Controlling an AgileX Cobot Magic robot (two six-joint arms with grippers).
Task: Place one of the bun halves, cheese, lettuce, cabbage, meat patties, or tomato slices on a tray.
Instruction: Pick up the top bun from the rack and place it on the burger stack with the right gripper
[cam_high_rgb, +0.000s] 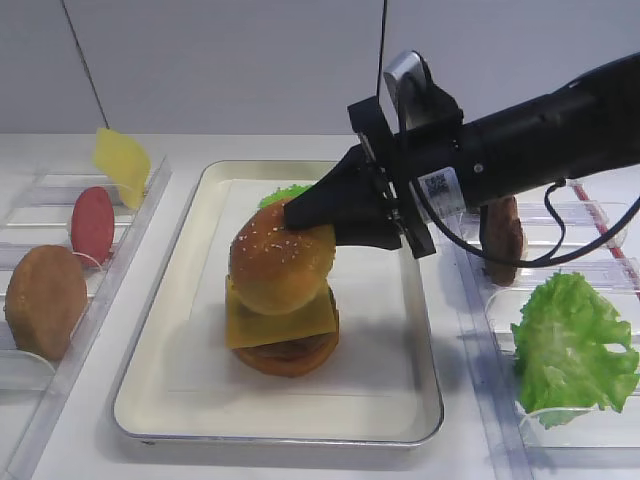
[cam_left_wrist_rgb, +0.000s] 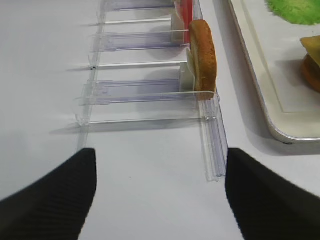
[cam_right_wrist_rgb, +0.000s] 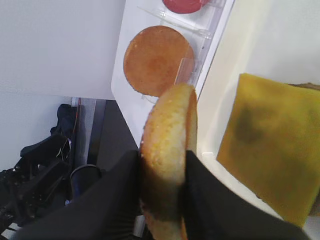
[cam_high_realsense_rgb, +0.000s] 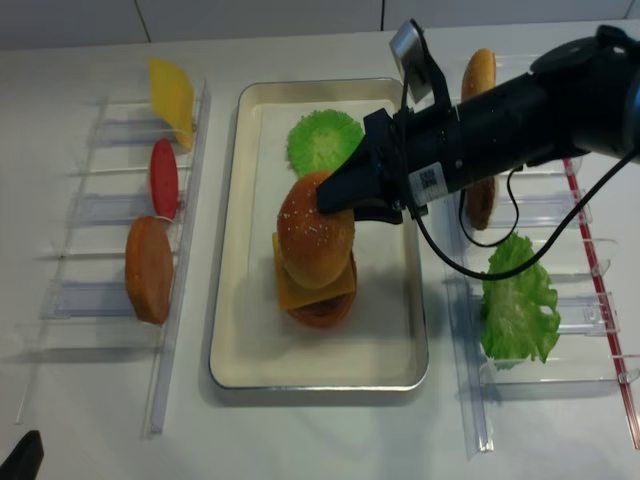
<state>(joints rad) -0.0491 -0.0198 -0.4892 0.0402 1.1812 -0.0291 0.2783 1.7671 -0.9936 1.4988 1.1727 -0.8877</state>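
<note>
A: So where does the right arm sit?

B: It reaches in from the right across the tray (cam_high_rgb: 170, 400), wrist camera on top, forearm slanting down to the left. The right gripper (cam_high_rgb: 300, 215) is clamped on the sesame top bun (cam_high_rgb: 280, 268); in the wrist view the two black fingers (cam_right_wrist_rgb: 117, 195) squeeze the bun edge-on, one on each face.

A: And the bun itself?

B: Golden-brown, domed, dotted with pale seeds. It is tilted, its crown facing the camera in the high view, and its lower edge is still above the cheese slice (cam_high_rgb: 282, 320) on top of the stack.

A: What is in that stack?

B: A square yellow cheese slice, slightly askew, over a dark meat patty (cam_high_rgb: 292, 349) and a flat bottom bun (cam_high_rgb: 290, 365), all near the middle of the silver tray with its white liner. A ruffled green cabbage disc (cam_high_realsense_rgb: 325, 142) lies flat on the tray behind the stack.

A: The left gripper?

B: Only its two black fingertips (cam_left_wrist_rgb: 50, 200) show at the bottom of its own wrist view, set wide apart over the white table, holding nothing. Ahead of it a darker brown bun (cam_left_wrist_rgb: 202, 57) stands upright in the clear rack (cam_left_wrist_rgb: 150, 90).

A: Anything else?

B: A frilly lettuce leaf (cam_high_rgb: 572, 345) stands in the right rack
</note>
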